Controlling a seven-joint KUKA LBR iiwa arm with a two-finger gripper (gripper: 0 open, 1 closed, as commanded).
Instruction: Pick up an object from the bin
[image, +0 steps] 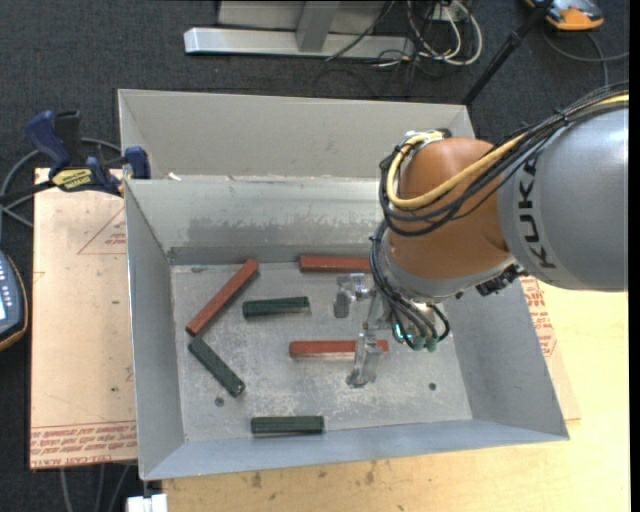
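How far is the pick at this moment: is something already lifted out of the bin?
Done: the gripper is down in the bin, open fingers either side of the right end of the middle red-brown bar. In hand: nothing; the bar lies flat on the floor. Left: close and lift.

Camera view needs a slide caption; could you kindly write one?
Open two-finger gripper straddles a red-brown rectangular bar mid-floor in the grey metal bin.
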